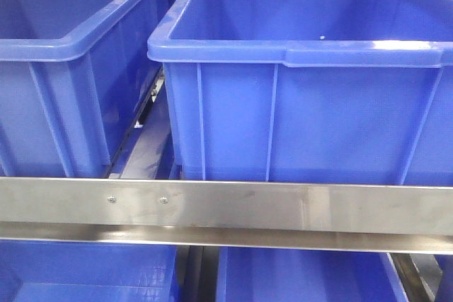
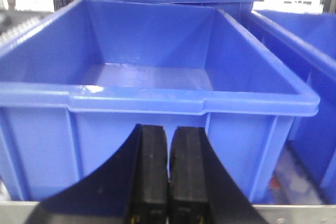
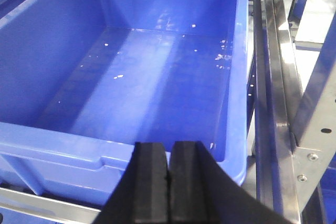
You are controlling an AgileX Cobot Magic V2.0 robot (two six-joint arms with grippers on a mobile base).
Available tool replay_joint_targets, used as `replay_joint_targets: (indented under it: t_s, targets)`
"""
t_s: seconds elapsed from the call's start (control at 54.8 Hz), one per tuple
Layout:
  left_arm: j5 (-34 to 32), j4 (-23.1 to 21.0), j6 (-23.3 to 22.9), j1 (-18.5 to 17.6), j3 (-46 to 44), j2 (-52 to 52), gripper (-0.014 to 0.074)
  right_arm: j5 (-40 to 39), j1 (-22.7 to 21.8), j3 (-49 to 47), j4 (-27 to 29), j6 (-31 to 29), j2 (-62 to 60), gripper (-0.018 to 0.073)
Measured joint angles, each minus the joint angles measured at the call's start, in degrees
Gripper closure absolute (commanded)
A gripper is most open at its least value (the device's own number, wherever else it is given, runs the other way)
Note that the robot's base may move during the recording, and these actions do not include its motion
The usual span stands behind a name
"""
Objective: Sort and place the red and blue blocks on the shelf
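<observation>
Both hands are clenched on nothing: the left hand [image 2: 168,177] faces a blue bin [image 2: 157,103], the right hand [image 3: 169,182] hangs over another bin [image 3: 131,93]. Bins sit on the shelf [image 1: 226,206]. No blocks are visible.

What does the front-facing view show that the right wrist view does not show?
Only the front-facing view shows two bins side by side, the left bin and the right bin, behind a riveted steel rail, with more bins below. Only the right wrist view shows the right gripper, shut and empty, and a bin floor with white specks. Both show blue bins on the shelf, and no blocks.
</observation>
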Motion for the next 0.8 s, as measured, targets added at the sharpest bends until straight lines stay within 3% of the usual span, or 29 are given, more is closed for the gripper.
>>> replay_joint_targets:
  t_s: [0.803]
  targets:
    - [-0.14, 0.00, 0.71, 0.00, 0.00, 0.00, 0.0513, 0.00, 0.00, 0.00, 0.00, 0.00, 0.00, 0.0491]
